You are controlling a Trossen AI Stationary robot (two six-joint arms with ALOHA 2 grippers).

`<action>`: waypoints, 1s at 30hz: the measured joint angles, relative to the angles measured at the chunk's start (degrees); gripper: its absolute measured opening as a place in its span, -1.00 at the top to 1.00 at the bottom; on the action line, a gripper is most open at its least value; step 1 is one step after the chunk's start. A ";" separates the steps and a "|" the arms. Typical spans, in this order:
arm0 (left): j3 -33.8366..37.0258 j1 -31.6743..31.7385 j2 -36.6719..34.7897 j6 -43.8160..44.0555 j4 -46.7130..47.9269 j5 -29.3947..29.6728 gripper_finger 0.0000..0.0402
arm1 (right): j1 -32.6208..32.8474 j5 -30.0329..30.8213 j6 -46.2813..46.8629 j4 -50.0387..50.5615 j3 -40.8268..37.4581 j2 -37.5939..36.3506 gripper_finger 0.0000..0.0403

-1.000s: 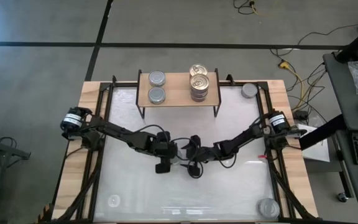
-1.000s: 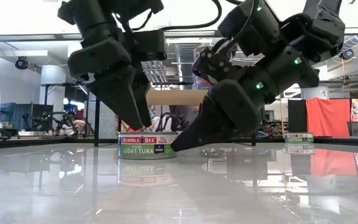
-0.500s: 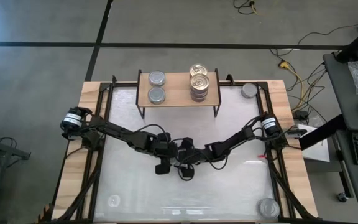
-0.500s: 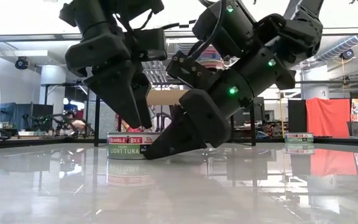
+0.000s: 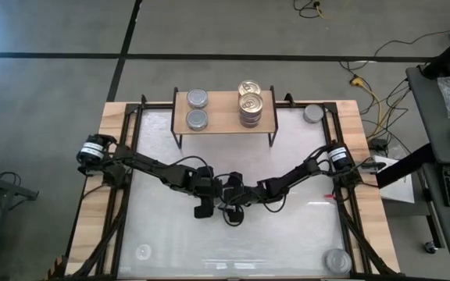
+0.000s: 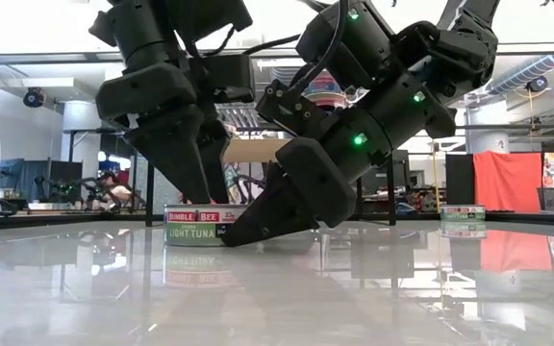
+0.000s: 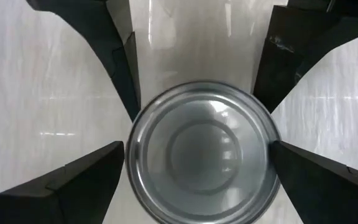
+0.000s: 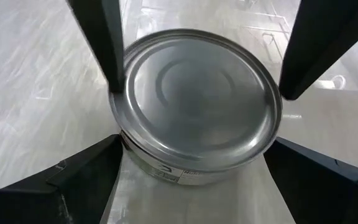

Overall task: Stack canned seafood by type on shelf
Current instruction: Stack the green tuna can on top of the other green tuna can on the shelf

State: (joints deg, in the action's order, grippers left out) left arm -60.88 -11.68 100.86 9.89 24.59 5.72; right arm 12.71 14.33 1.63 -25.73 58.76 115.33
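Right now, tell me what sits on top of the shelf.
On the shelf: two silver tins side by side, and a gold-lidded stack. The lower cans' lids are covered.

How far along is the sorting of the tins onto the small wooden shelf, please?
Partway: two silver-lidded tins and a gold-lidded stack sit on the light-wood shelf. In hand: both open grippers, left and right, straddle a silver tuna tin. Left: silver tins at far-right and near-right.

Both arms stretched inward, meeting at table centre. Left gripper at 9 o'clock of right gripper; both spread wide, fingers interleaved.
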 joint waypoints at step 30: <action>-4.44 -0.53 0.94 6.40 9.30 -2.09 -0.95 | 0.00 0.10 0.94 1.03 -0.02 -0.07 -0.89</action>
State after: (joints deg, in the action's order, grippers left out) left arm -65.32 -12.21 101.80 16.29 33.89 3.63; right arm 12.71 14.44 2.57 -24.70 58.74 115.26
